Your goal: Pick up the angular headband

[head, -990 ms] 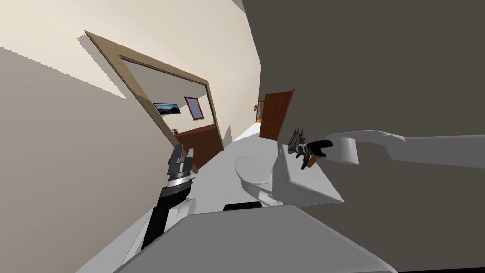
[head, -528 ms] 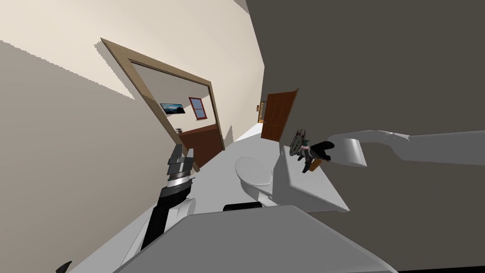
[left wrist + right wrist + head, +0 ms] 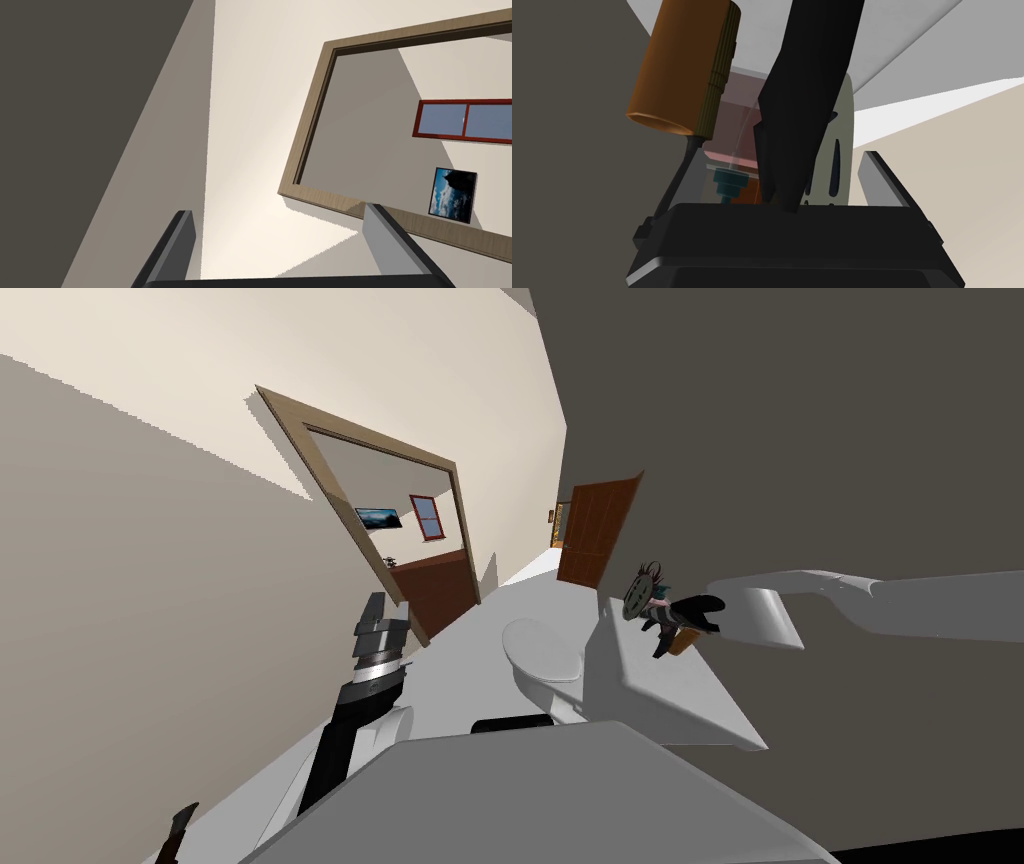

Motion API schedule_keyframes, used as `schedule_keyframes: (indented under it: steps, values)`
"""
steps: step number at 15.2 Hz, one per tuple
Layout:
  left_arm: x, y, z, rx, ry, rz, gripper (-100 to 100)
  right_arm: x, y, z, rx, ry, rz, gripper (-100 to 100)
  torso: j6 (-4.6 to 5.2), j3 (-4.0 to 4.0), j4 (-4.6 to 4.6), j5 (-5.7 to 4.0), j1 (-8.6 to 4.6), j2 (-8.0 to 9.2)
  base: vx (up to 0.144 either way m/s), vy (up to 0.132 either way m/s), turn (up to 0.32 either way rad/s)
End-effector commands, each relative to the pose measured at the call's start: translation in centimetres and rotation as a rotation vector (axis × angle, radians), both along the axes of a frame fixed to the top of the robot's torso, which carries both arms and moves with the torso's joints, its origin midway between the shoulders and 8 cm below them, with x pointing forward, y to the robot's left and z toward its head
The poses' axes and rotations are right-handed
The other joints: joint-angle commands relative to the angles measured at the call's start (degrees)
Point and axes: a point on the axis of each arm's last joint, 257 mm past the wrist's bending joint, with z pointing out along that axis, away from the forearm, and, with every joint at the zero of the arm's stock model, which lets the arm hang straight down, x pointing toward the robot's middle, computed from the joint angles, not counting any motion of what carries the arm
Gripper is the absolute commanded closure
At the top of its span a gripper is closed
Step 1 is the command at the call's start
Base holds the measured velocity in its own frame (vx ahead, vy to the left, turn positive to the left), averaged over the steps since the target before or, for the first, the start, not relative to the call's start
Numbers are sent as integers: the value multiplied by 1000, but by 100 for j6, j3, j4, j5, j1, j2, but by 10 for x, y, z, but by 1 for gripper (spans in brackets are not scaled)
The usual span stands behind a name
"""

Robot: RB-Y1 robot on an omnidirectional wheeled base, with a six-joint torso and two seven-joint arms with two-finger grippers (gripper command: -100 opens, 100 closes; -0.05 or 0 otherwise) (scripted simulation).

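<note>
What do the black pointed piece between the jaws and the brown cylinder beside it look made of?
The black headband: matte, uniformly black, no shine or weave; probably plastic, though fabric can't be ruled out. The brown cylinder: smooth orange-brown with a ribbed band, perhaps plastic or lacquered wood; unclear.

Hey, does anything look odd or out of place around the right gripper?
Nothing looks spilled or broken. The black angular headband sits deep between the open fingers of the right gripper, not yet clamped. A brown ribbed cylinder and a pale slotted brush crowd close on either side of it, which could hamper the grasp.
</note>
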Motion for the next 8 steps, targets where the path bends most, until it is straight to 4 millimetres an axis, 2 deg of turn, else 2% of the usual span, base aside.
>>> schedule_keyframes:
  steps: [1,2,4,5,7,8]
  values:
    - [0,0,0,0,0,0,0,1,-3,0,14,-14,-1,-100,0,0,0,0,0,0,-1,41,22]
    - [0,0,0,0,0,0,0,-8,-26,0,-16,-7,-21,-100,1,0,0,-1,-5,0,-2,52,80]
    - [0,0,0,0,0,0,0,-4,-20,-1,13,-22,-16,-100,0,0,0,-2,-4,0,-3,50,64]
    - [0,0,0,0,0,0,0,-13,-41,-2,-11,-14,-30,-100,1,0,0,-2,-7,0,-7,56,93]
    - [0,0,0,0,0,0,0,-11,-36,-3,12,-26,-29,-100,0,0,0,-1,-5,1,-3,46,60]
    - [0,0,0,0,0,0,0,-22,-57,-3,-15,-12,-44,-100,1,0,0,-2,-8,0,2,50,90]
